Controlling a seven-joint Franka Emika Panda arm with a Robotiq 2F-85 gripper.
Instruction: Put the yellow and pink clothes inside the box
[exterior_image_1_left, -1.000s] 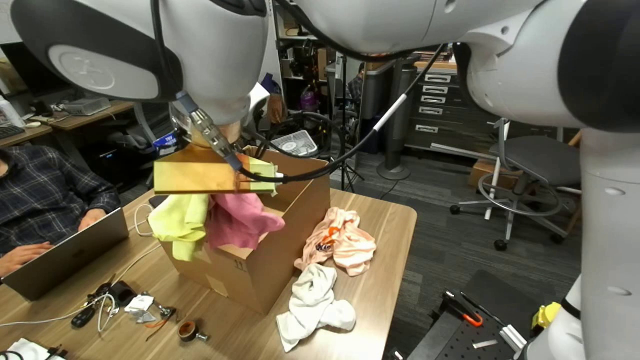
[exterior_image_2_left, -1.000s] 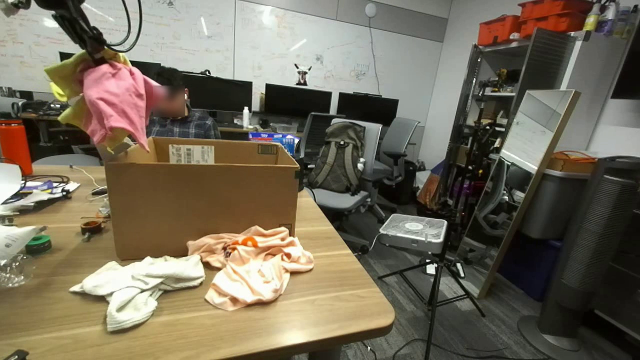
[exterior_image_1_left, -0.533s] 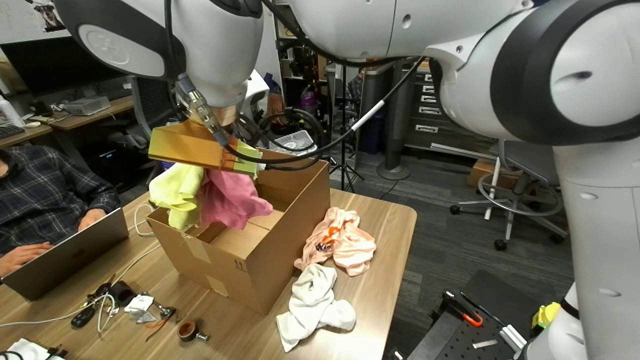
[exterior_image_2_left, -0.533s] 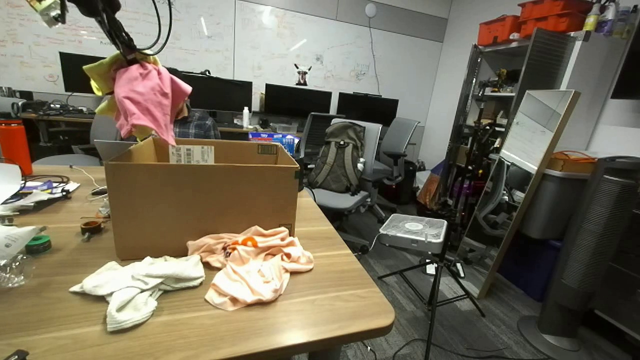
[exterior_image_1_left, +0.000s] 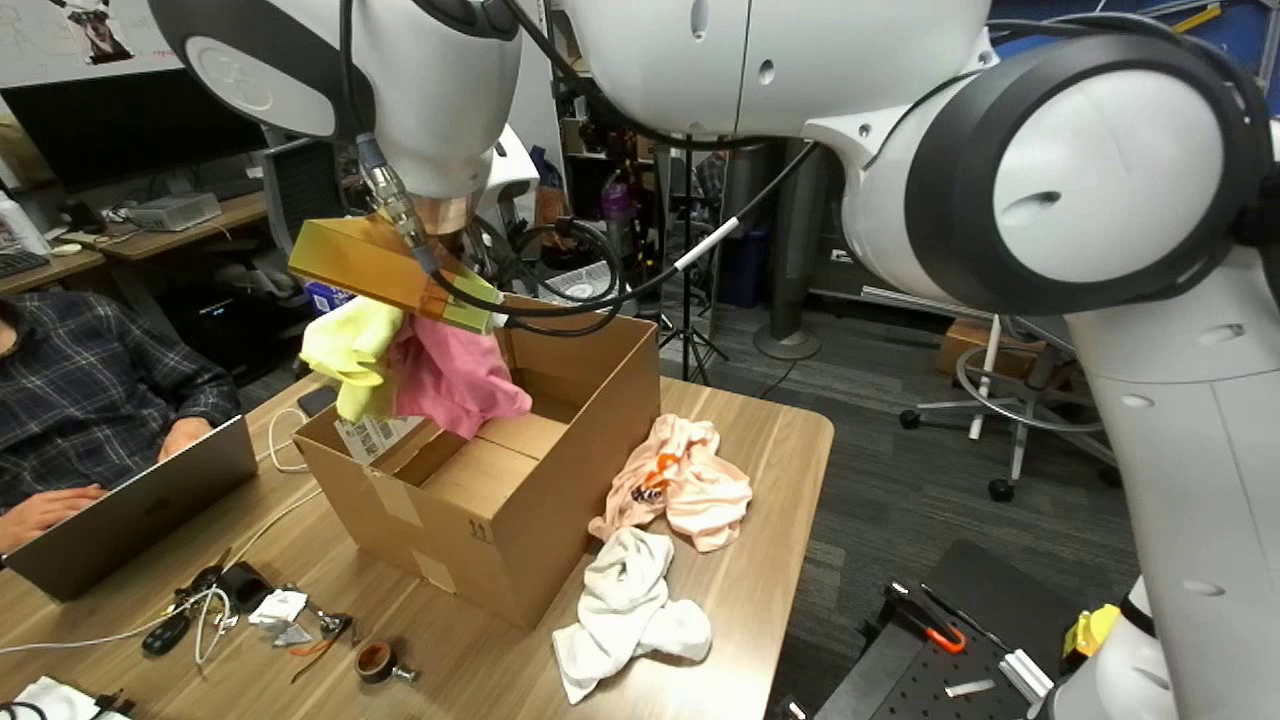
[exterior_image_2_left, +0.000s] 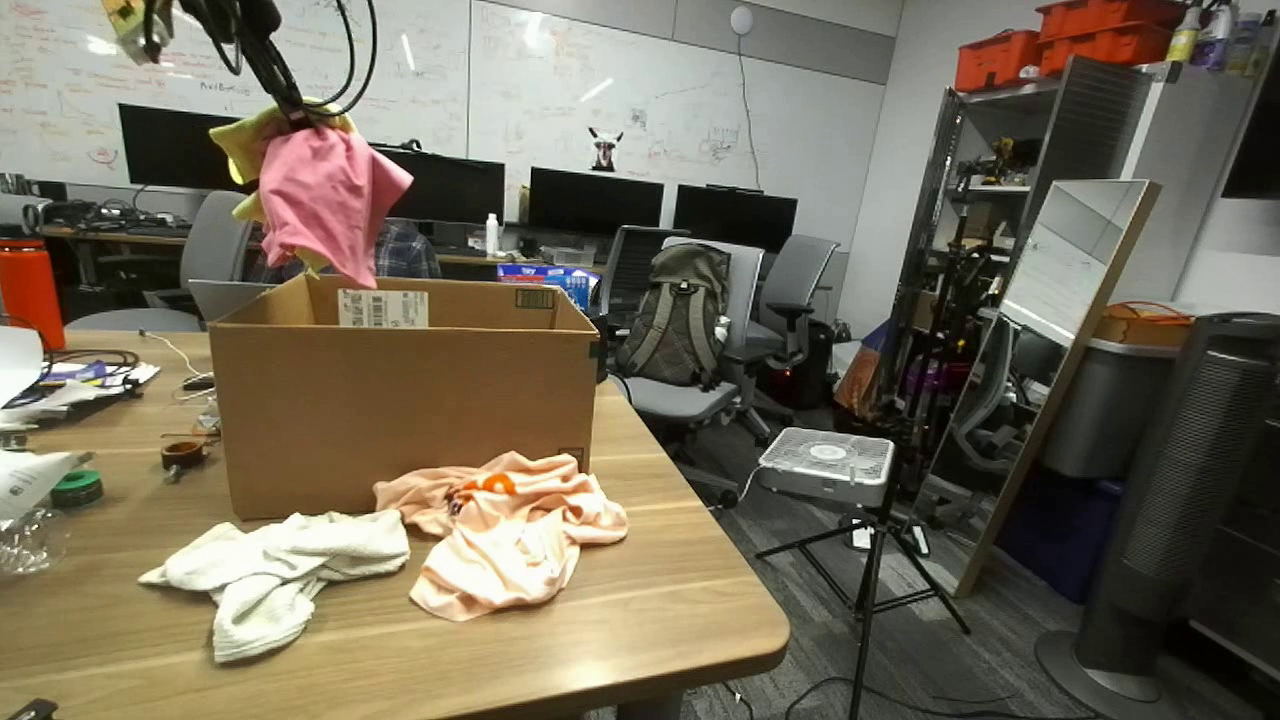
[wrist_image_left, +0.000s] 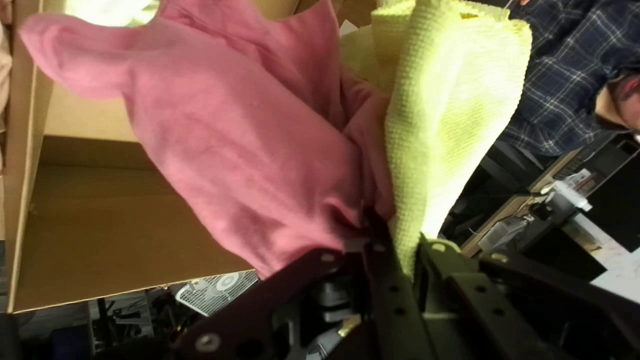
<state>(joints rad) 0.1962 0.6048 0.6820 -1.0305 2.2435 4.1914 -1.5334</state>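
in an exterior view, a bright pink cloth (exterior_image_1_left: 455, 378) hangs above one end of a large brown cardboard box (exterior_image_1_left: 550, 520) printed with paired arrows (exterior_image_1_left: 480, 531); a pale yellow-green cloth (exterior_image_1_left: 350, 350) beside it perhaps overhangs the edge. in an exterior view, a white rectangular label (exterior_image_2_left: 383, 309) is illegible. in the wrist view, a black two-fingered gripper (wrist_image_left: 400, 235), nearly closed, pinches both cloths.

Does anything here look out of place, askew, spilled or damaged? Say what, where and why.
I see nothing clearly spilled or damaged. Mildly untidy: the peach cloth and the whitish cloth lie crumpled, not folded, on the table beside the box. The yellow cloth and pink cloth bunched in the end effector fit the task.
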